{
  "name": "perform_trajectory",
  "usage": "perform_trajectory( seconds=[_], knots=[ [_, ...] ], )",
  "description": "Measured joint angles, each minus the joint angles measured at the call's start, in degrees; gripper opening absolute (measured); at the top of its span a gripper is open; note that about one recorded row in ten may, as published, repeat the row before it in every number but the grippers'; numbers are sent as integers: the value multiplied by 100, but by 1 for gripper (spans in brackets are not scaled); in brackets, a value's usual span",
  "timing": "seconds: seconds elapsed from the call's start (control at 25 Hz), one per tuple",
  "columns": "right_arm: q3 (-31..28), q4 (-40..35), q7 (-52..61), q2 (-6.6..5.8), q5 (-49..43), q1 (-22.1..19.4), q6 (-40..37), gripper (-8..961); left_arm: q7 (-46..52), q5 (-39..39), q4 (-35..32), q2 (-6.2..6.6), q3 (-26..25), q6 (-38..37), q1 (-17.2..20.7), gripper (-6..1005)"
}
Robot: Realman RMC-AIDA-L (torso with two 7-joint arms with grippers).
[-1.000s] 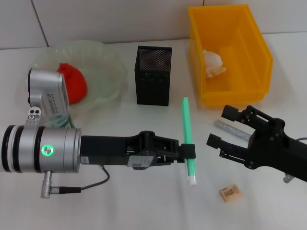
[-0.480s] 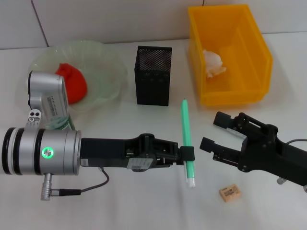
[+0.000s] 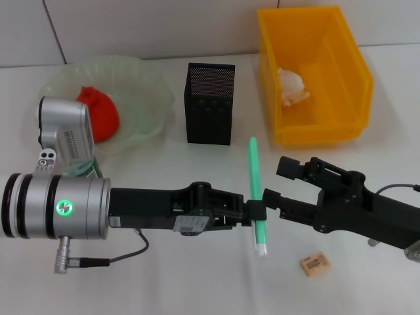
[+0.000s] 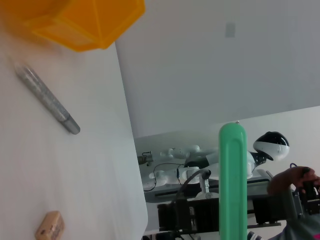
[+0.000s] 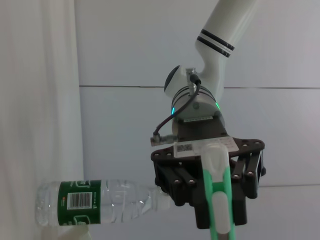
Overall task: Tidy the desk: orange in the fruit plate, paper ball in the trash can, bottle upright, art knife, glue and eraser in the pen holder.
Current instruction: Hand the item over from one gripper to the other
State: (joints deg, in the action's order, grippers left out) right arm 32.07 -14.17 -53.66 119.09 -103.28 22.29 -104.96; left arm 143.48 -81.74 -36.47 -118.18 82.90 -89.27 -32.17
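Head view | left hand clamped mid-shaft on green knife | right hand apart, beside it | knife light, stiff, slick: grip mid-shaft

The right gripper has been brought leftward over the last second, its open jaws now drawn up beside the green art knife, which is held slightly nearer by the left gripper.
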Motion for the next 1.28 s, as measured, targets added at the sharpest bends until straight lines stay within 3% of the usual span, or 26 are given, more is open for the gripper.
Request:
perform_trajectory(
  seconds=[1.28],
  knots=[
    [89,444,-524,-53,10,364,261,656,137,1,8,38,-1,-112,-24,194]
  ],
)
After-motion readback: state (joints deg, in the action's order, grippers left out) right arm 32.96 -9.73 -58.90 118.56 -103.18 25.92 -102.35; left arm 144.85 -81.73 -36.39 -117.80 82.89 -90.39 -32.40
